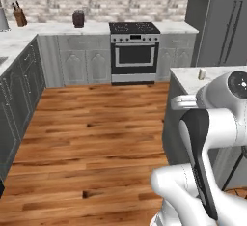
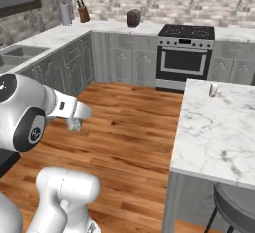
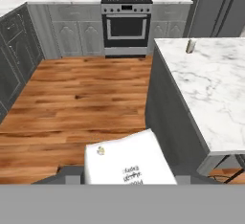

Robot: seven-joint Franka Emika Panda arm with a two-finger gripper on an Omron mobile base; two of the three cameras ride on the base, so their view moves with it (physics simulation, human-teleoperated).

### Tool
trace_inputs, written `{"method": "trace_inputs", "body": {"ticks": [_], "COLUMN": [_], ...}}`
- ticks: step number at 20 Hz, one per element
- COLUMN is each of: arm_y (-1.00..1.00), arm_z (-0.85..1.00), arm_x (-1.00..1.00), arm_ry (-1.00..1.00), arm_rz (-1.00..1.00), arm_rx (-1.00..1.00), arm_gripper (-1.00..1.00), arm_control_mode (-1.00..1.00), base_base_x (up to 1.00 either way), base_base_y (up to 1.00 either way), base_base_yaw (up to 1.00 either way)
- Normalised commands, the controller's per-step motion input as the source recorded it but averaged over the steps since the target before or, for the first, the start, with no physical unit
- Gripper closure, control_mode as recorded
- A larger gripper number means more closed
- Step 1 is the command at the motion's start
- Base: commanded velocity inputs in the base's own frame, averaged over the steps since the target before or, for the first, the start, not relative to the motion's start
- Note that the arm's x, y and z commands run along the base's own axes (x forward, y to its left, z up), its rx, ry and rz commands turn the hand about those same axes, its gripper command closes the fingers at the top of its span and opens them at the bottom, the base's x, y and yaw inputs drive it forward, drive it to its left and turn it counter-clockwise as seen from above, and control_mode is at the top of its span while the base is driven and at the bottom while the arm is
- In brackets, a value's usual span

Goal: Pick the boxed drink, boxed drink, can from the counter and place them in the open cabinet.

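Carton (image 3: 127, 163) with illegible small print

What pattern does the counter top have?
White marble with grey veins; the counter shows best in the right base view.

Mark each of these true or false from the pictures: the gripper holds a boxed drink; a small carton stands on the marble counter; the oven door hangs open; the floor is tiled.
1. The gripper holds a boxed drink. True: in the hand view a white carton sits between the jaws.
2. A small carton stands on the marble counter. True, near its far edge.
3. The oven door hangs open. False: it is shut.
4. The floor is tiled. False: it is wood planks.
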Motion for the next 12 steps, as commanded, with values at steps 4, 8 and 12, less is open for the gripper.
{"method": "trace_inputs", "body": {"ticks": [4,8,12], "arm_y": [0.00,0.00,0.00], "arm_z": [0.00,0.00,0.00], "arm_x": [0.00,0.00,0.00], "arm_ry": [0.00,0.00,0.00], "arm_rz": [0.00,0.00,0.00], "arm_rx": [0.00,0.00,0.00], "arm_gripper": [1.00,1.00,1.00], "arm_control_mode": [1.00,1.00,1.00], "base_base_x": [-0.44,-0.40,-0.40], "base_base_y": [-0.22,-0.27,-0.34], "base_base_yaw": [0.20,0.22,0.25]}}
